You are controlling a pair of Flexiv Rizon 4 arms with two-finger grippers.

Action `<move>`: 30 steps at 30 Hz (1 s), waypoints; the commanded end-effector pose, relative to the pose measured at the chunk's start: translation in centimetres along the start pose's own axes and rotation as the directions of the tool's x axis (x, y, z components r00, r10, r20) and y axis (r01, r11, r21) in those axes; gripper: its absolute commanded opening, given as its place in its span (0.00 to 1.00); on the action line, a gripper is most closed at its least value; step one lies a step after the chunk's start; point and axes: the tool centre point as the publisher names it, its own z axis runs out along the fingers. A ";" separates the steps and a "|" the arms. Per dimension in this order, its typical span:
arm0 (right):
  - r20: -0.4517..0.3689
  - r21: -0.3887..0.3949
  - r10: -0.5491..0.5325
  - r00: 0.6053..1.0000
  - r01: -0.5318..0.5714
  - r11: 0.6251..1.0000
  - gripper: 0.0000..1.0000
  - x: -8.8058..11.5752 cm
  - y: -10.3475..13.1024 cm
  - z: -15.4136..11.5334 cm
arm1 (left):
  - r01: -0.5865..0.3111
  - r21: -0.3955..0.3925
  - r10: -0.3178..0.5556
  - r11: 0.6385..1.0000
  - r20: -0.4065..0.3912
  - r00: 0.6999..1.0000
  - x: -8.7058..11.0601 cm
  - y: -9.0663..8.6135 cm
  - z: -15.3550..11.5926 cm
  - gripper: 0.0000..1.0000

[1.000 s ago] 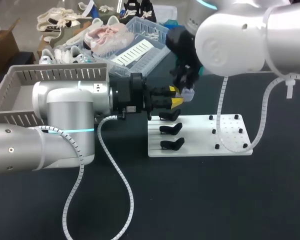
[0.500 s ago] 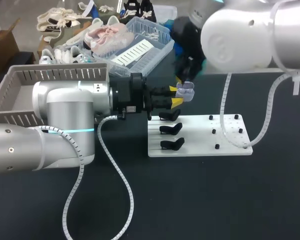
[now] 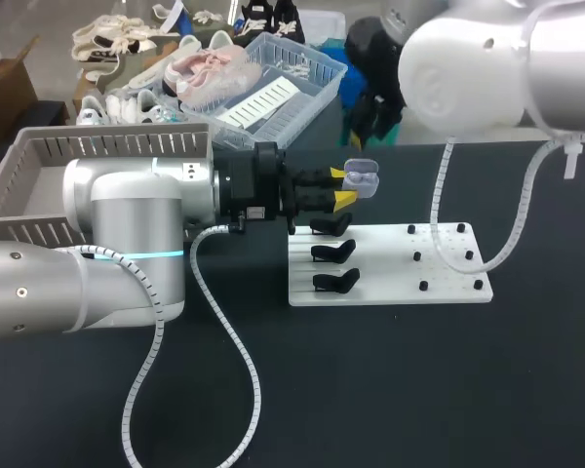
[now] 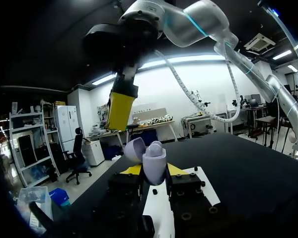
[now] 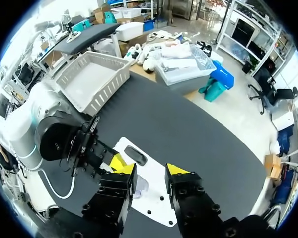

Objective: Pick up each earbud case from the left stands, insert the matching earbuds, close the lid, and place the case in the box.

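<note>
Head view: right pincer (image 5: 149, 171), apart and empty, has lifted clear of the open-lidded lilac plastic earbud case (image 3: 361, 178) clamped in left pincer (image 3: 343, 187); lid-closing likely next.

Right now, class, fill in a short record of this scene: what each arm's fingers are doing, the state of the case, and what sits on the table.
left gripper: fingers shut on the earbud case, held above the white board
case lid: open
right gripper: fingers open, nothing between them, raised above the table
black stands: three in view, empty, on the board's left part
box: grey, slatted walls, beside the left arm
</note>
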 end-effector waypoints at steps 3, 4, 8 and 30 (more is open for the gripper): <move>-0.029 -0.018 0.012 1.000 -0.012 1.000 0.35 -0.7 -0.7 1.4 | -0.001 -0.004 0.001 1.000 0.001 1.000 0.0 -0.1 0.0 0.00; -0.033 -0.021 0.013 0.999 -0.014 1.000 0.35 -0.6 -0.7 1.6 | -0.001 -0.004 0.001 1.000 0.001 1.000 0.0 -0.1 0.0 0.00; -0.044 -0.029 0.017 0.999 -0.018 0.999 0.35 -0.2 -0.7 1.9 | -0.001 -0.004 0.001 1.000 0.001 1.000 0.0 -0.1 0.0 0.00; -0.048 -0.060 0.029 0.998 -0.032 0.998 0.33 1.9 0.7 1.5 | -0.001 -0.004 0.001 1.000 0.001 1.000 0.0 -0.1 0.0 0.00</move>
